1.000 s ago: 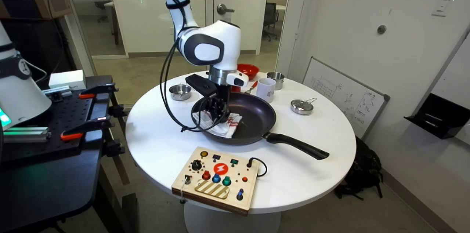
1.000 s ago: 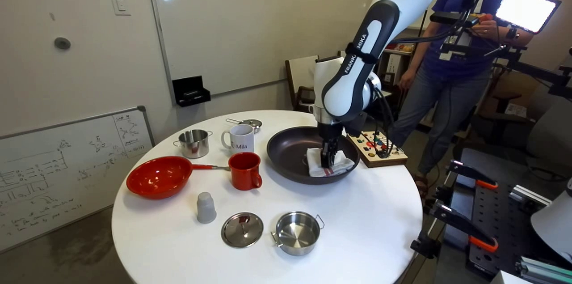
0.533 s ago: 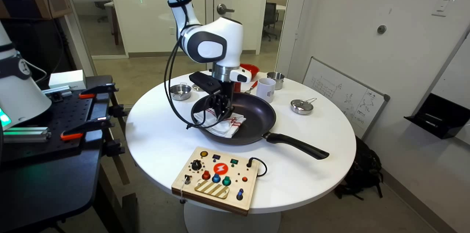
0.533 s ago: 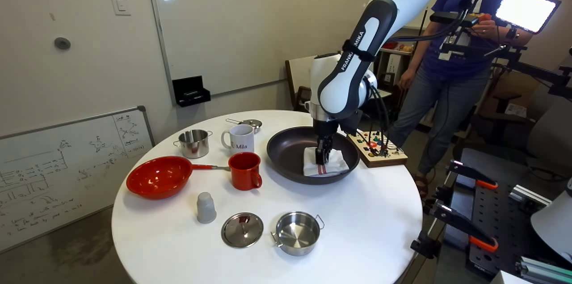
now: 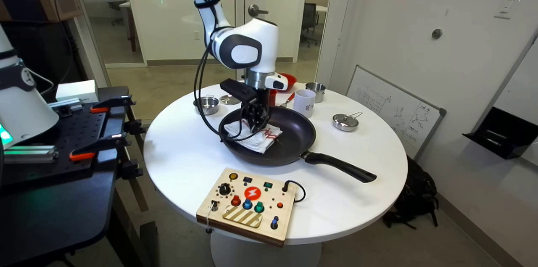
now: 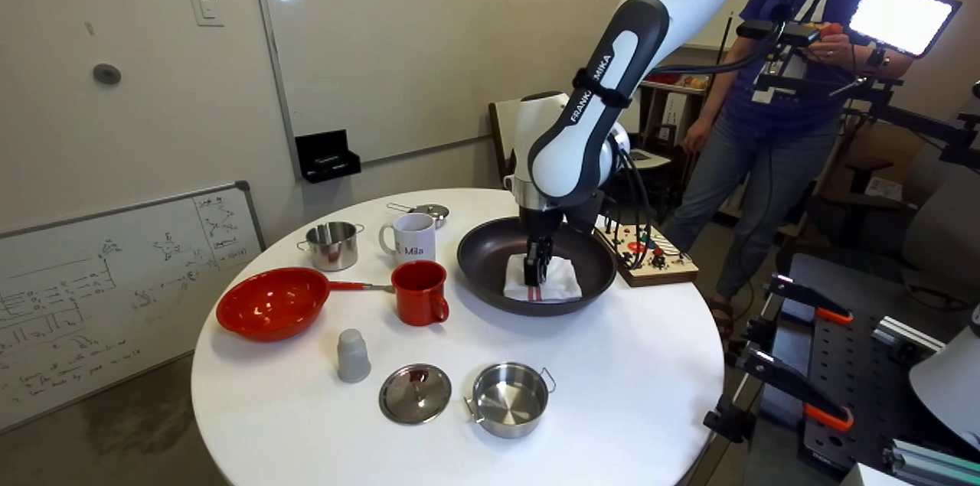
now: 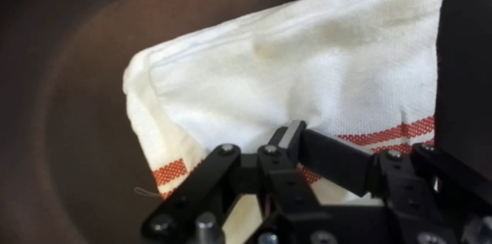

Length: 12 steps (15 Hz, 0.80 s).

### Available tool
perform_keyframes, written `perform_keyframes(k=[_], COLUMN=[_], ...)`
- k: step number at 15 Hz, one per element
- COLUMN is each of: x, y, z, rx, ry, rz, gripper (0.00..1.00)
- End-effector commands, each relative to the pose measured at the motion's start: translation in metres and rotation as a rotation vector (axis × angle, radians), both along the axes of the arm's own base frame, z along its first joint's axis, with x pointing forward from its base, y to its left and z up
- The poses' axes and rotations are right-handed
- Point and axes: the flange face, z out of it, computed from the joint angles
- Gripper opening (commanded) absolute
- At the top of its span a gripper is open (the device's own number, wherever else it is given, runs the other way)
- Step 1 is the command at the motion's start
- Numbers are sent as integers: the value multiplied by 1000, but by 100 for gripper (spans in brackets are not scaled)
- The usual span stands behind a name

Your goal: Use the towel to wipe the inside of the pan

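The towel (image 7: 307, 63), a folded white cloth with red stripes, lies inside the black pan; it also shows in both exterior views (image 5: 254, 143) (image 6: 563, 279). The pan (image 5: 296, 132) stands on the round table, its long black handle (image 5: 340, 167) towards the front right; its dark inside (image 6: 490, 264) is partly covered by the towel. My gripper (image 7: 303, 125) points down over the towel. Its fingertips are together and touch the cloth, with no cloth visible between them. I cannot tell if a little is pinched. One finger is angled inwards. It also shows in both exterior views (image 5: 255, 126) (image 6: 534, 275).
A red cup (image 6: 419, 292), a red bowl (image 6: 273, 303), a white mug (image 5: 304, 103) and metal dishes (image 6: 509, 399) stand on the table (image 6: 612, 379). A grey shaker-like object (image 6: 353, 355) is there too. A wooden switch box (image 5: 248, 206) lies near the pan. Cables (image 5: 199, 82) hang from the arm.
My gripper and the towel have slid together across the pan's inside, leftwards in the exterior view with the red bowl in front and slightly up and right in the opposite view. The pan stays put.
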Motion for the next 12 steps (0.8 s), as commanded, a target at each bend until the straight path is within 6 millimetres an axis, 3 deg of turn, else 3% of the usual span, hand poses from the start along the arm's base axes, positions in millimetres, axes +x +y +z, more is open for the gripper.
perform_keyframes(k=[1,6,12], x=[8,14,39], y=[21,33,-5], z=[-11,-10,8], rx=[-6,-15,-3], ry=[25,11,-25], rz=[64,87,16], gripper=[5,4,2])
